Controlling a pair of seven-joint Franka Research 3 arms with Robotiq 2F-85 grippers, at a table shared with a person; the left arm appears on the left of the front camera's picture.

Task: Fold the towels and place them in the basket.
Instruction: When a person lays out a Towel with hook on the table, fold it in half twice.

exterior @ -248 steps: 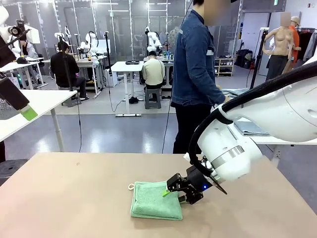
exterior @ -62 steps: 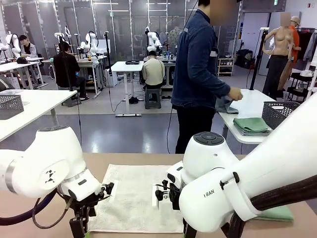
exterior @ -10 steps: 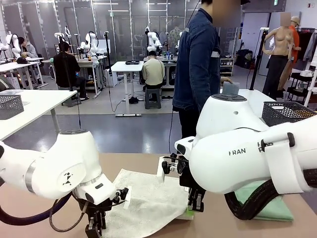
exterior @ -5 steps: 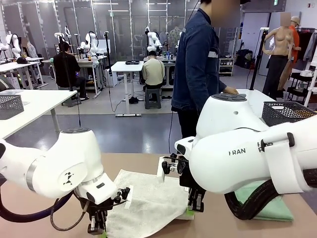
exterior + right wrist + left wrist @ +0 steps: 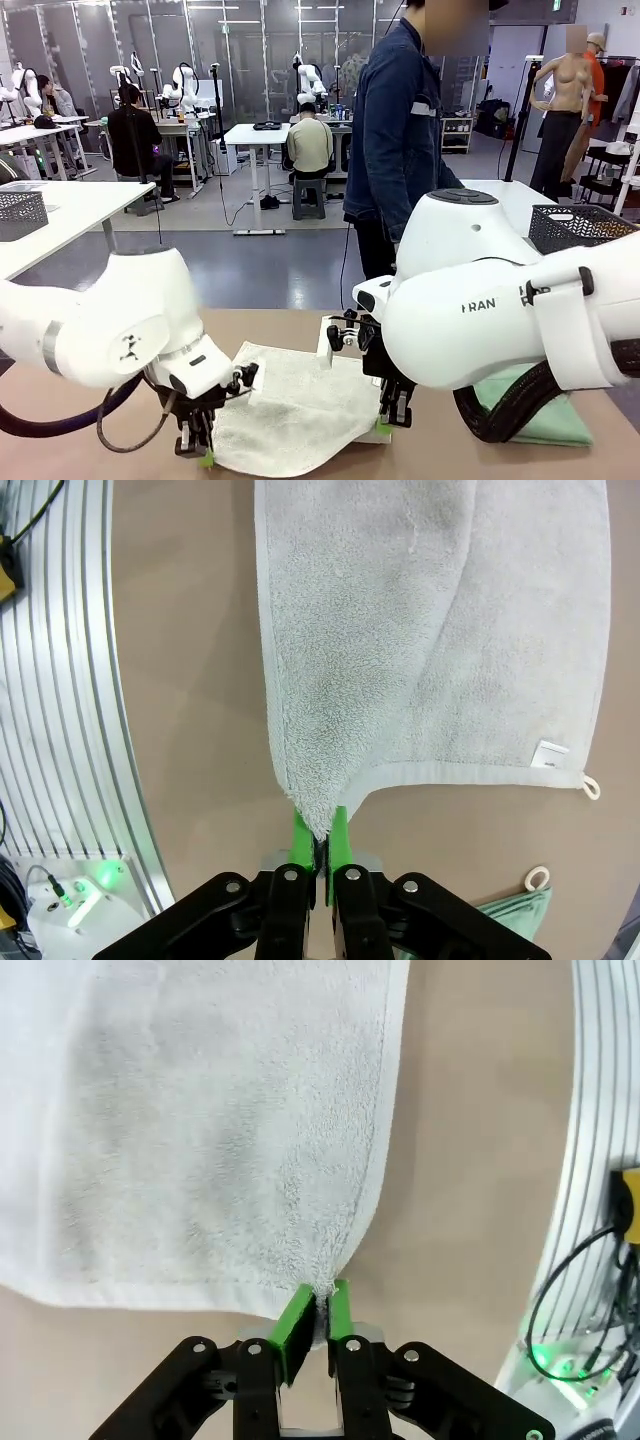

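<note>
Across the table (image 5: 300,330) in the front view, the left gripper (image 5: 204,456) is pinching the cream towel (image 5: 300,410) at its 7 o'clock corner, and the right gripper (image 5: 390,420) is pinching its 4 o'clock corner. The green towel (image 5: 545,420) is lying folded at 3 o'clock of it.

Left wrist view: the fingers (image 5: 296,1318) are squeezing a cream towel (image 5: 220,1140) corner at 6 o'clock, with barely a gap between them.

Right wrist view: the fingers (image 5: 299,832) are likewise clamping a corner of the cream towel (image 5: 420,630) at 6 o'clock, with the green towel (image 5: 520,912) peeking in at 5 o'clock.

Both arms bend low, left gripper (image 5: 315,1305) and right gripper (image 5: 320,832) pointing down, fingers (image 5: 296,1322) pinched shut on corners of the white towel (image 5: 200,1140).
</note>
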